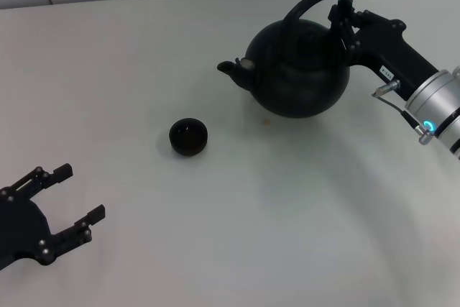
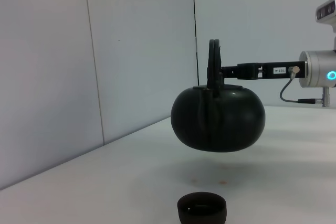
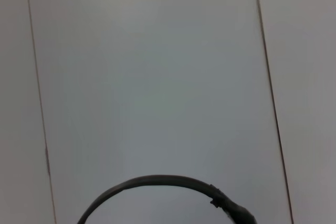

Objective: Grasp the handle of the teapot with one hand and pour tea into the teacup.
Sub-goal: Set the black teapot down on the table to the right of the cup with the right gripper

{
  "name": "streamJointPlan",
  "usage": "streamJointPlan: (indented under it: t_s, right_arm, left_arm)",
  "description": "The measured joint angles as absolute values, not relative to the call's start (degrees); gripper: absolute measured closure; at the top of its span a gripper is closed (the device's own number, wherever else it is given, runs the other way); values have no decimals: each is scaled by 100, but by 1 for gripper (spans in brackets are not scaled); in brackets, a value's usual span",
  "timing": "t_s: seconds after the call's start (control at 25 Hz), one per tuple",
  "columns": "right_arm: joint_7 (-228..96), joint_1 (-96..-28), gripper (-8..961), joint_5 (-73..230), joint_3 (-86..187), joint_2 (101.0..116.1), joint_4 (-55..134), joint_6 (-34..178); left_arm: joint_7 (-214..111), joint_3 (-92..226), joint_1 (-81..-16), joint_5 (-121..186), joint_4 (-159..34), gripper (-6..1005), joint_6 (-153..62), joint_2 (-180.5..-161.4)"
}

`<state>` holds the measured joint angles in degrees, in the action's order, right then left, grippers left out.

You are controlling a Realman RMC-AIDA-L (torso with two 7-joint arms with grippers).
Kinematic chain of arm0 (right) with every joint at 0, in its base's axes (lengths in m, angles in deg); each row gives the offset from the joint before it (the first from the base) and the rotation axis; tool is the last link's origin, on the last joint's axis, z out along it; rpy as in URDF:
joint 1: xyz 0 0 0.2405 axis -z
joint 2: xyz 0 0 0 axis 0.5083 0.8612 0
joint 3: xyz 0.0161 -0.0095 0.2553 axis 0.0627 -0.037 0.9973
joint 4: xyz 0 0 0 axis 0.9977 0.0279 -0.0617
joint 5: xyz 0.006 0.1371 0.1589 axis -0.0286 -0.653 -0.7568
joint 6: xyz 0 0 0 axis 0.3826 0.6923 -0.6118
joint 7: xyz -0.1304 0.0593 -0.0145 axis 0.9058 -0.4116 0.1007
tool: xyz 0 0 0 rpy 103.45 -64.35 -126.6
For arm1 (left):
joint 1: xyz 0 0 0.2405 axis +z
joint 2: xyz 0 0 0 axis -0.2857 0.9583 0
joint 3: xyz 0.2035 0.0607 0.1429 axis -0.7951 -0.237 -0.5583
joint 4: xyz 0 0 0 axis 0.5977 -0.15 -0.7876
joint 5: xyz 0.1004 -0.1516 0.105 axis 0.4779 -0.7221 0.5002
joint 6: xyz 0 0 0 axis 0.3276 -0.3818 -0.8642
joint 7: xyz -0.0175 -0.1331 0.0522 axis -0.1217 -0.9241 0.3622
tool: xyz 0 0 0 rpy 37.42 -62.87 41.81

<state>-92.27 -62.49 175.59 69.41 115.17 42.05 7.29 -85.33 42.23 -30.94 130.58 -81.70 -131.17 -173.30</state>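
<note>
The large black teapot [image 1: 298,70] hangs clear of the white table [image 1: 215,235], spout pointing left toward the teacup [image 1: 189,136]. In the left wrist view the teapot [image 2: 218,119] floats above its shadow, with the teacup [image 2: 202,208] low in front of it. My right gripper [image 1: 341,16] is shut on the right side of the arched handle [image 1: 309,1], reaching in from the right. The right wrist view shows only the handle [image 3: 157,182] arc against the wall. My left gripper [image 1: 79,193] rests open and empty at the near left, well away from the cup.
A white wall [image 2: 131,51] rises behind the table's far edge. The right arm's silver wrist [image 1: 438,106] with a blue light extends off the right side. Bare table surface lies between cup and left gripper.
</note>
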Motion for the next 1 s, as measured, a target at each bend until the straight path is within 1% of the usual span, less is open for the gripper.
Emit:
streamJointPlan:
  t_s: [0.4, 1.0]
  right_arm:
    - [-9170, -6217, 858, 17573, 6889, 11511, 4213, 1026]
    - [-9082, -6254, 841, 17616, 6863, 11508, 4185, 1191]
  left_arm:
    - [-8533, 4223, -3093, 13058, -8170, 201, -13123, -17330]
    - [-8501, 4223, -3085, 13058, -8170, 201, -13140, -17383]
